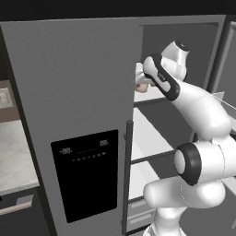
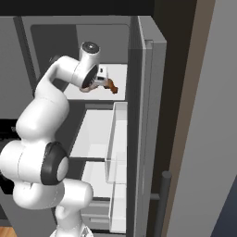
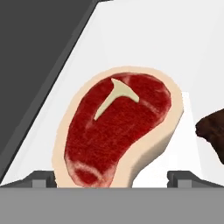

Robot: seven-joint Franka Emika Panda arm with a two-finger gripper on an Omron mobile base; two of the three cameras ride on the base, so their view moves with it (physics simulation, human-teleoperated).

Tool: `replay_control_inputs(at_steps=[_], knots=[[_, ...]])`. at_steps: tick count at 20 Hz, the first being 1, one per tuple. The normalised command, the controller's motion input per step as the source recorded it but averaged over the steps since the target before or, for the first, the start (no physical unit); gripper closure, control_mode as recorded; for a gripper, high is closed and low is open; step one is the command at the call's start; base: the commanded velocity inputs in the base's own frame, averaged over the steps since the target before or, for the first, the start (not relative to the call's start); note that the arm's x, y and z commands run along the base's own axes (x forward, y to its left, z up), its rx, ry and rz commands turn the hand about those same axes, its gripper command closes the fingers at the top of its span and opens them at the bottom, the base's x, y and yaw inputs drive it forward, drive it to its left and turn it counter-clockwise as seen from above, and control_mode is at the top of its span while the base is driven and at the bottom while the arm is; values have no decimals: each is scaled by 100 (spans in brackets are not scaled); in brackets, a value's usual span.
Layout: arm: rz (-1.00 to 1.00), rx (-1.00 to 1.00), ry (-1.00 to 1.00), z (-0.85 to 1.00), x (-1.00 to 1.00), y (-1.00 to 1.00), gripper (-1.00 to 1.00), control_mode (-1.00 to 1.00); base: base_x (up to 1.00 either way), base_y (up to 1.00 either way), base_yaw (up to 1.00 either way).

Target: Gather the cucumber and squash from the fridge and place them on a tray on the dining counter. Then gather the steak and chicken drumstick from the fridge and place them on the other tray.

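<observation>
Jaws spread wide either side of the steak [image 3: 116, 131]; chicken drumstick [image 3: 214, 133] cut off at the edge; fridge [image 1: 69, 115] dispenser digits readable.

Far left, pale marble counter [image 1: 14, 156] w/ brown backsplash [image 1: 8, 103] behind, dark drawer front [image 1: 16, 205] under it. Black band overhead. Right side: tall brown panel [image 2: 185, 115] beside a grey wall [image 2: 213, 162]. Wood floor [image 2: 11, 231] at near left corner. Light flat, even.

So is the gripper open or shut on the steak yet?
Open. In the hand view the gripper has its fingertips wide apart on either side of the steak, which lies on the white fridge shelf; not closed on it.
</observation>
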Motion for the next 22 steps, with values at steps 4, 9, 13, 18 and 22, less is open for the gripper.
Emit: replay_control_inputs(at_steps=[4, 9, 13, 18, 22], knots=[[0, 5, -5, -4, 7, -35, -100, -100, 0, 0, 0], [0, -1, -10, -2, -9, 28, -100, -100, 0, 0, 0], [1, -4, -14, 0, -8, 54, -100, -100, 0, 0, 0], [1, -1, -6, 0, 0, 14, -100, -100, 0, 0, 0], [1, 3, 0, 0, 1, -29, -100, -100, 0, 0, 0]])
